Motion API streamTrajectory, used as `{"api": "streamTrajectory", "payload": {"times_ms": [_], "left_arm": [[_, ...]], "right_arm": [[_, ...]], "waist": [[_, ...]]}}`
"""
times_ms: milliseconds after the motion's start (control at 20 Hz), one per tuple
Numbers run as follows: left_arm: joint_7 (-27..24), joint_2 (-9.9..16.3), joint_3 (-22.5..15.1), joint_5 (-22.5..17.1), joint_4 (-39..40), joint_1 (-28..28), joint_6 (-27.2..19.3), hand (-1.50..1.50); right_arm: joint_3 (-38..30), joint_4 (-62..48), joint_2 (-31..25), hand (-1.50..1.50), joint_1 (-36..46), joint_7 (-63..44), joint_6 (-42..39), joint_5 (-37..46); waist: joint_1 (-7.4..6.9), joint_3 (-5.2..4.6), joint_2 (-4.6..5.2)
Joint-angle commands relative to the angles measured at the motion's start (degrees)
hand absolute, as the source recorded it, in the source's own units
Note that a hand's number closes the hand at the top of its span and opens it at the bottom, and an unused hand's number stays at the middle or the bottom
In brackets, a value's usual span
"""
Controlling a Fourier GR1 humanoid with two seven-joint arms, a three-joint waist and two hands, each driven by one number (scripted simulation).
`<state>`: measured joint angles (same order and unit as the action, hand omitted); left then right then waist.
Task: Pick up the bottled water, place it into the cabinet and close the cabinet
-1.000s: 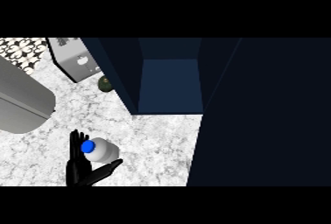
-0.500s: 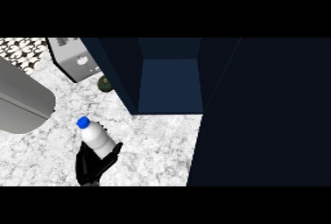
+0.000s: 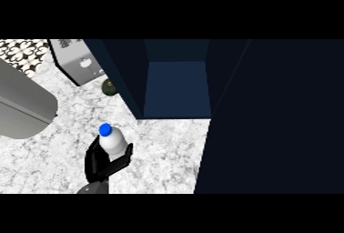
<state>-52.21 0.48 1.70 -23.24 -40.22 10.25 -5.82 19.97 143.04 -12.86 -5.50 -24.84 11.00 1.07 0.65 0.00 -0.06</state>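
Gripping the bottled water (image 3: 113, 142), one black hand (image 3: 102, 164) sits in the lower left of the frame, fingers and thumb curled round the bottle's lower body. Which arm this is can't be told for certain; it enters from the bottom edge left of centre, so it reads as the left hand. Only a stub of grey forearm shows at the bottom edge, cut off there. The bottle is white with a blue cap (image 3: 105, 130), cap pointing to the upper left, and its base is hidden by the hand. It shows over the marbled counter (image 3: 168, 150); whether it touches the counter can't be told. The other hand shows nowhere.

The cabinet (image 3: 176, 86) is at upper centre, open, with a dark blue interior; the bottle is outside it, below and to the left of the opening. A large dark panel (image 3: 275, 118) fills the right of the frame, likely the cabinet door, edges hard to make out. A grey rounded appliance (image 3: 20, 104) is cut off at the left edge. A grey box-like item (image 3: 80, 63) is at upper left, details unclear. A small dark round object (image 3: 108, 86) sits beside the cabinet's left wall, too dim to identify. Patterned tiling (image 3: 23, 50) shows in the upper left corner.
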Motion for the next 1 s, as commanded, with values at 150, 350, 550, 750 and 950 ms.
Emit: {"api": "streamTrajectory", "payload": {"times_ms": [150,350,550,750,950], "left_arm": [[1.23,2.32,-2.48,3.25,3.95,7.08,1.55,1.5],[3.83,4.86,-6.55,5.75,7.63,11.0,11.48,1.5],[2.64,3.62,-6.03,4.59,7.57,12.61,17.0,1.5],[6.76,0.37,-6.97,3.67,4.24,14.24,16.07,1.5],[11.43,-0.43,-11.13,-0.22,1.57,17.7,11.72,1.5]], "right_arm": [[-5.38,6.54,-1.17,-1.5,-3.05,-1.27,-2.2,-3.9],[-6.99,3.66,-0.63,-1.5,-3.88,2.64,-2.69,-4.34],[-11.72,7.31,-2.05,-1.5,-7.89,3.05,-5.42,-8.11],[-16.53,6.81,-1.62,-1.5,-11.38,5.14,-7.8,-11.7],[-22.92,3.87,-2.01,-1.5,-10.97,6.87,-11.23,-16.88]], "waist": [[0.22,-0.02,0.09],[1.42,-0.05,0.33],[0.73,0.0,0.07],[0.42,0.05,-0.09],[0.7,0.07,-0.1]]}}
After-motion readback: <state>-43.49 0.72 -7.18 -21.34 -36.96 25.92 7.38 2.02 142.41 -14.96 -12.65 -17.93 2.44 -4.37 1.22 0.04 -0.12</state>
